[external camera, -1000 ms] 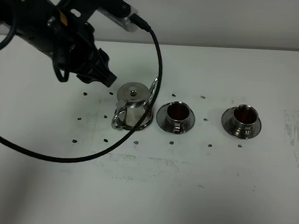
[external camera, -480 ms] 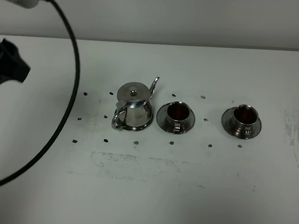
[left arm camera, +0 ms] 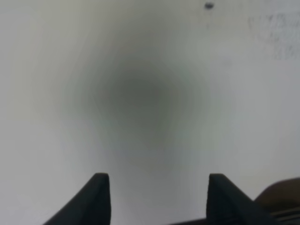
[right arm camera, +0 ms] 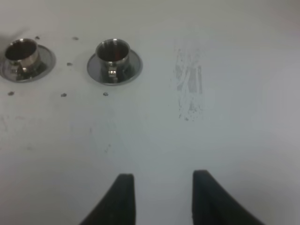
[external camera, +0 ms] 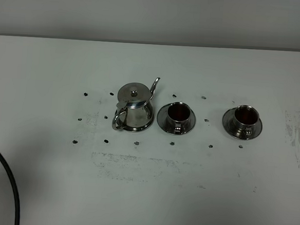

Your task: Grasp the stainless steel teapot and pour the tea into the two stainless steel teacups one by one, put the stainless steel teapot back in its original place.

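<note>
The stainless steel teapot (external camera: 134, 107) stands upright left of the table's middle, spout pointing to the back right, loop handle to the front left. A saucer rim (external camera: 145, 125) shows under its base. The two stainless steel teacups stand on saucers to its right, the near one (external camera: 176, 114) and the far one (external camera: 245, 117), both dark inside. The right wrist view also shows the two teacups (right arm camera: 112, 52) (right arm camera: 22, 51). My left gripper (left arm camera: 158, 178) is open over bare table. My right gripper (right arm camera: 163, 174) has its fingers apart, nothing between them. Neither arm shows in the exterior view.
A black cable (external camera: 12, 188) curves across the front left corner. Small dark dots (external camera: 85, 94) ring the teapot and cups. A scuffed grey patch (external camera: 298, 138) marks the table's right side.
My left arm has pulled away from beside the teapot to the left and out of the exterior view; only its cable remains. Teapot and cups have not moved.
</note>
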